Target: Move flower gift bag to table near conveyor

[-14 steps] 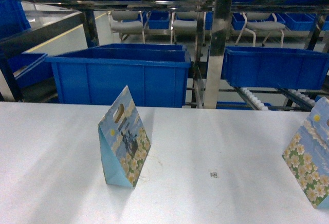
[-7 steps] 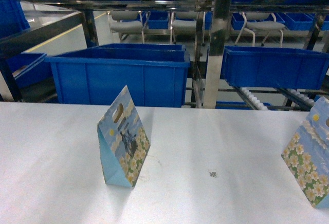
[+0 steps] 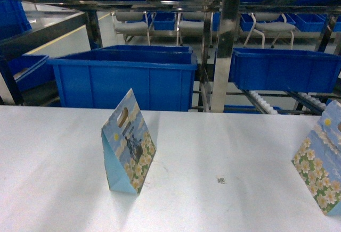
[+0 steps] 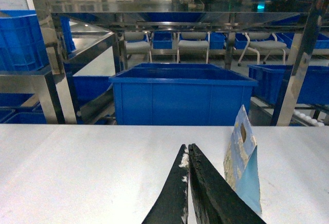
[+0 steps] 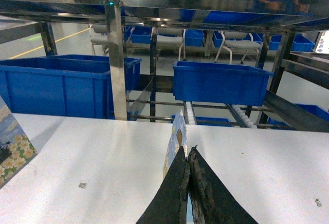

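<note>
Two flower gift bags stand upright on the white table [image 3: 229, 136]. One flower gift bag [image 3: 128, 145] is left of centre; the other [image 3: 319, 171] is cut off by the right edge. Neither gripper shows in the head view. My left gripper [image 4: 188, 147] is shut with nothing in it, and the first bag [image 4: 242, 154] stands just right of and beyond its tips. My right gripper [image 5: 188, 150] is shut and empty too, with the second bag [image 5: 178, 131] standing close behind its tips, partly hidden. The conveyor [image 3: 262, 102] with its white rollers runs behind the table.
Large blue bins [image 3: 128, 77] [image 3: 282, 68] sit on the steel rack behind the table's far edge, with a steel post [image 3: 222, 51] between them. A small square marker [image 3: 221, 180] lies on the tabletop. Chairs [image 3: 192, 27] stand far back.
</note>
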